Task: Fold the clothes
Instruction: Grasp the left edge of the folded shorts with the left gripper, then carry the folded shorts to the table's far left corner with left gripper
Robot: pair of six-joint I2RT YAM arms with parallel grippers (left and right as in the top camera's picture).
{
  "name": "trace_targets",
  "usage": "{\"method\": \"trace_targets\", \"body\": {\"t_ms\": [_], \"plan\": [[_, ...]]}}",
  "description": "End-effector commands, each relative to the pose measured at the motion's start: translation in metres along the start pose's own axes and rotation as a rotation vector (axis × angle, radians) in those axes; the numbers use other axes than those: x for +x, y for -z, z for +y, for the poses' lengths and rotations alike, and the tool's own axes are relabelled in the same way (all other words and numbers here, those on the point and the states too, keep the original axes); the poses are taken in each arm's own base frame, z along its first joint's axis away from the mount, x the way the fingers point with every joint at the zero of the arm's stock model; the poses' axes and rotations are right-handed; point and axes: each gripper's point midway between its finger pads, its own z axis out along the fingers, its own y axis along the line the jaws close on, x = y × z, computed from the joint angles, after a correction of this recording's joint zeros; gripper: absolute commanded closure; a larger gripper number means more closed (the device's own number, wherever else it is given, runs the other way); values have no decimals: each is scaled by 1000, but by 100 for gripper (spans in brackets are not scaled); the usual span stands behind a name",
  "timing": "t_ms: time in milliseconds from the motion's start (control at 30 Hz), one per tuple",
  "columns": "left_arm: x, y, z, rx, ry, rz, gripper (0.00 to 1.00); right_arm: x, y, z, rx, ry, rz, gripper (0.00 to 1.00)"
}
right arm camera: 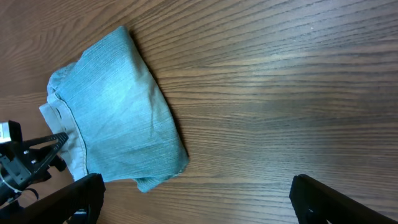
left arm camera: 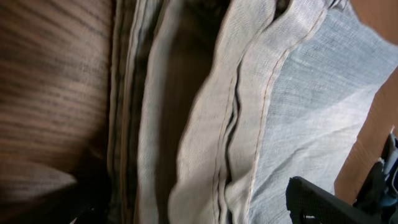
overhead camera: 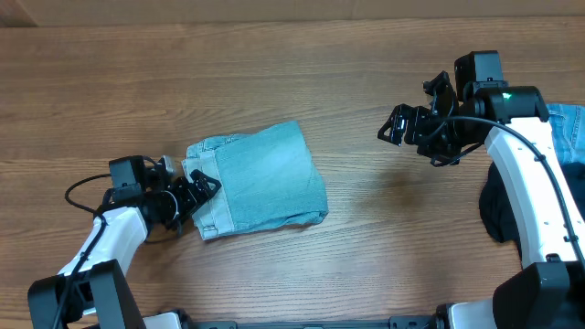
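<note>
In the overhead view, one pair of folded jeans (overhead camera: 260,178) lay on the wooden table (overhead camera: 274,73), a little left of the middle, as a compact pale blue packet. The left gripper (overhead camera: 203,192) was at the left edge of this packet, at the side with the stitched seams, and its jaws stood apart around that edge. They seemed released rather than clenched, though the view there was small. The right gripper (overhead camera: 395,128) hung over bare table, well apart from the jeans, to their right and further from the robot, with its jaws spread and nothing between them. At the right border of the table there were two more garments: one pale denim piece (overhead camera: 571,128), cut by the frame, and one piece of black fabric (overhead camera: 498,212) nearer the robot, partly behind the right arm.

In the left wrist view, the jeans filled a little over half the picture. Several layers with hemmed, stitched edges were stacked side by side, and the wood grain showed at the left. One dark finger (left arm camera: 317,205) showed at the lower right, over the cloth. The other side was only a blurred shadow.

In the right wrist view, the two fingers (right arm camera: 339,202) sat at the lower corners, far from each other, with only wood between them. The jeans lay at the left, and the left gripper was at their left edge.
</note>
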Motion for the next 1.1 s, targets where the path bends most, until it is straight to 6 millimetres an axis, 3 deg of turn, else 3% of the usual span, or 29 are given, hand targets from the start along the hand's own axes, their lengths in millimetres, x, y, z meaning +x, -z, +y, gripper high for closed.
{"method": "trace_targets", "body": {"t_ms": [0,100,167,233,300,333,467,533,667,733,900,967,1067], "plan": [[17,-16,6,-2,15,24,7,-5,6,6,-9,16,-24,0],[27,-29,-1,-7,-13,47,13,-5,6,6,-8,16,-24,0],[31,-35,6,-29,-1,69,27,-5,6,6,-9,16,-24,0],[36,-40,12,-39,19,95,63,-5,6,6,-9,16,-24,0],[32,-41,9,-26,-20,81,85,-5,6,6,-9,16,-24,0],[31,-41,6,-12,-38,78,92,-5,6,6,-9,16,-24,0],[36,-39,-13,99,-156,111,96,-5,6,6,-9,16,-24,0],[34,-32,-37,211,-184,127,96,-5,6,6,-9,16,-24,0],[6,14,-113,449,-234,76,96,-5,6,6,-9,16,-24,0],[-17,53,-155,515,-250,-14,96,-5,6,6,-9,16,-24,0],[-46,144,-231,636,-240,-180,96,-5,6,6,-9,16,-24,0],[-62,168,-244,648,-162,-263,96,-5,6,6,-9,16,-24,0],[-106,215,-258,721,-45,-477,96,-5,6,6,-9,16,-24,0]]}}
